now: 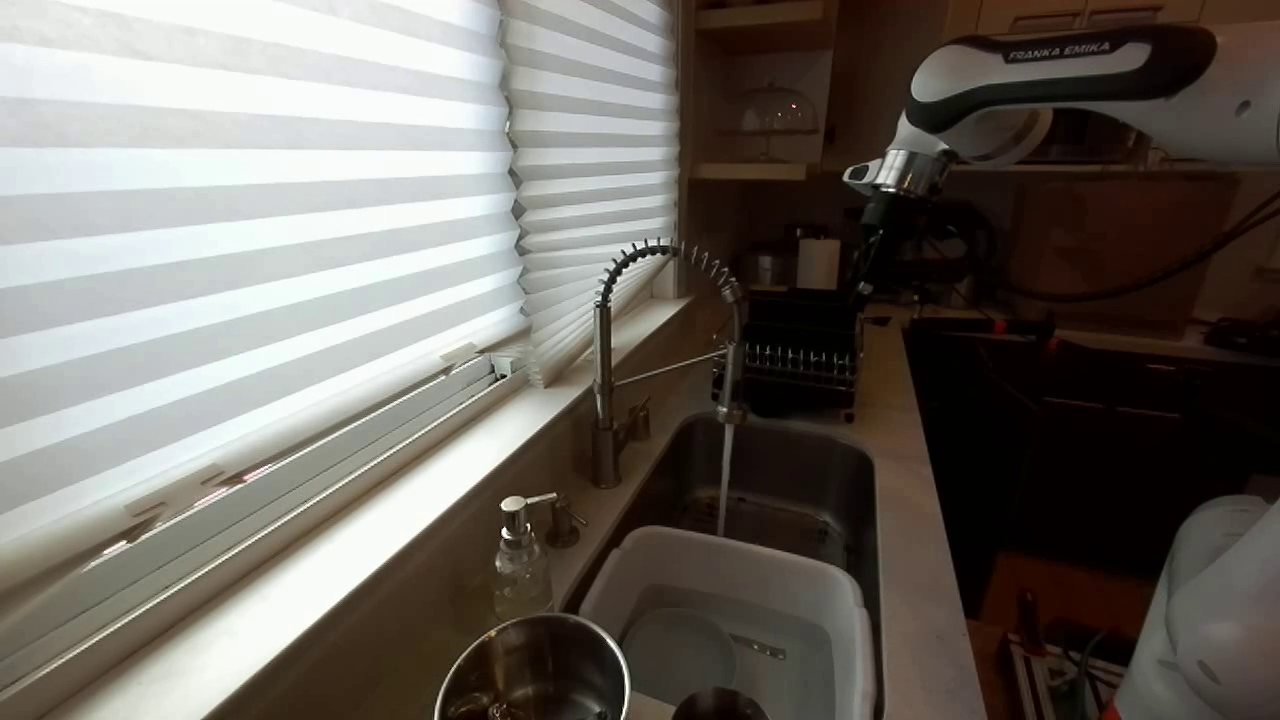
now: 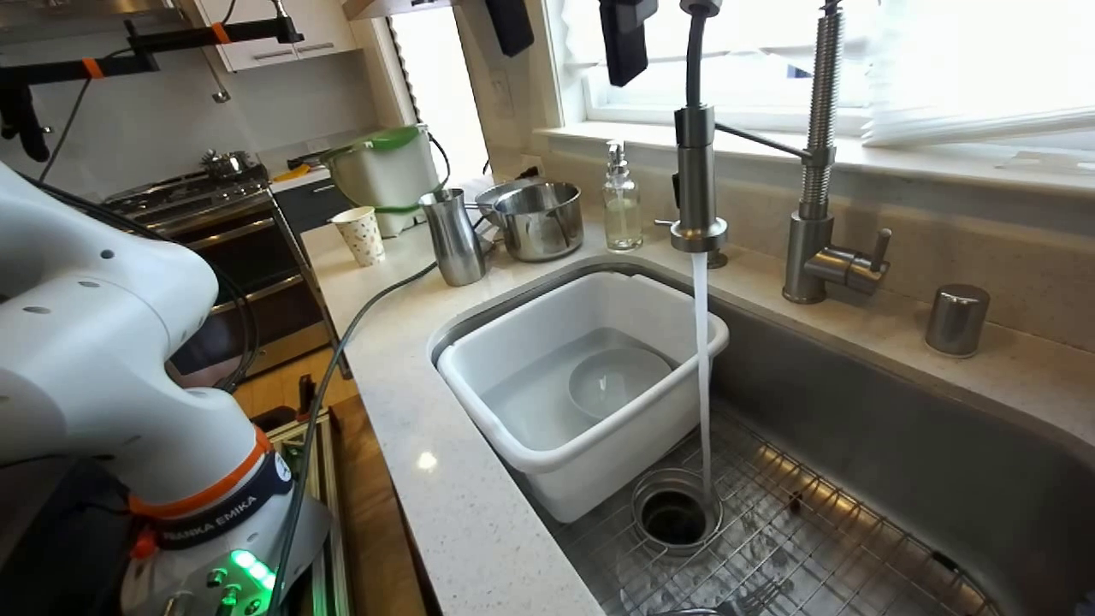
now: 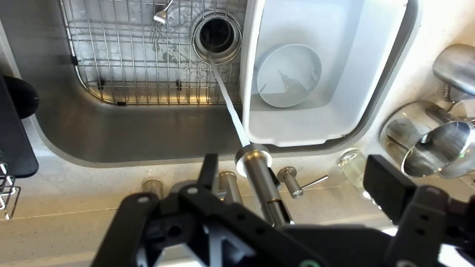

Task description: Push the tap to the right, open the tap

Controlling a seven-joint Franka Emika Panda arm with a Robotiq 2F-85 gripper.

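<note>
The tap is a silver gooseneck with a spring-coiled neck; its upright (image 1: 605,400) and spray head (image 2: 697,175) show in both exterior views. Water runs from the head down to the sink drain (image 2: 676,513). The lever handle (image 2: 879,248) stands upright beside the base. My gripper (image 3: 293,172) is open, its two black fingers wide apart. In the wrist view the spray head (image 3: 256,167) appears between them, below the gripper. In an exterior view the fingers (image 2: 571,64) hang at the top, left of the head and apart from it. The gripper also shows dimly in an exterior view (image 1: 866,265).
A white basin (image 2: 590,466) with water and a bowl stands in the sink (image 2: 855,436). A soap bottle (image 2: 623,210), steel pot (image 2: 543,227), steel pitcher (image 2: 456,239) and paper cup (image 2: 361,235) line the counter. A black dish rack (image 1: 800,365) stands beyond the sink.
</note>
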